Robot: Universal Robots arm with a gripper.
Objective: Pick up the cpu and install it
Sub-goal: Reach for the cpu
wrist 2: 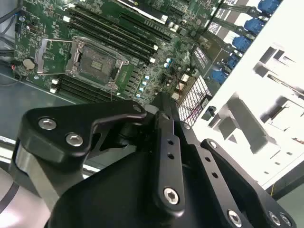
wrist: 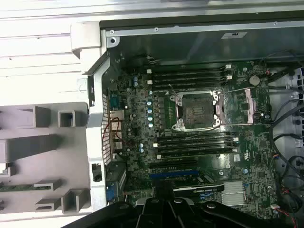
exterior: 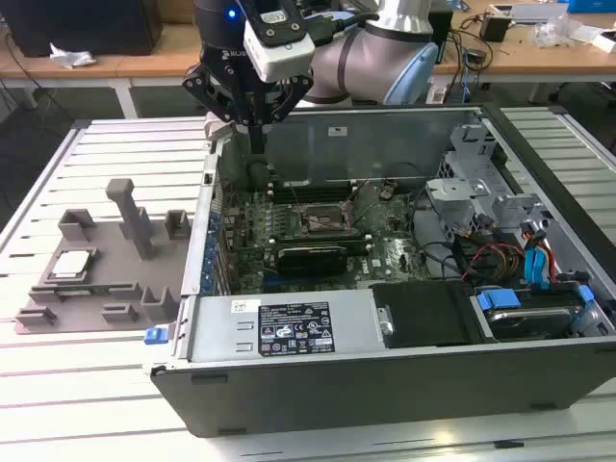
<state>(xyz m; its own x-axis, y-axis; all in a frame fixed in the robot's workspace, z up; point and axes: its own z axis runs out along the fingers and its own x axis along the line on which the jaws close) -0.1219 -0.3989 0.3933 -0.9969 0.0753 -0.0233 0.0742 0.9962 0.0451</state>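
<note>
Hand [exterior: 257,144] hung over the open computer case [exterior: 385,385], above the case wall on the exterior view's left, at the end nearest the arm. It touched nothing. Its fingers [wrist 2: 164,124] read as pressed together, with nothing pinched between them; in the exterior view they came down as one dark stem.

The cpu [exterior: 72,263] lay flat in the grey fixture [exterior: 115,289], silvery top up. The fixture sat on the slatted white bench [exterior: 96,404] just beside the case, on the exterior view's left. The cpu was well apart from the hand and outside the case.

Inside the case the green motherboard [wrist: 137,118] lay flat. In both wrist views I saw its socket [wrist: 197,110] uncovered, with a dark contact field inside a metal frame. The load plate [wrist: 244,104] was swung back and lay flat beside it. In the exterior view the socket [exterior: 327,219] sat near the middle of the board, off to the exterior view's right of the hand and lower down.

The first wrist view also took in the fixture's grey blocks [wrist: 42,142] outside the case wall; I could not make out the chip there.
</note>
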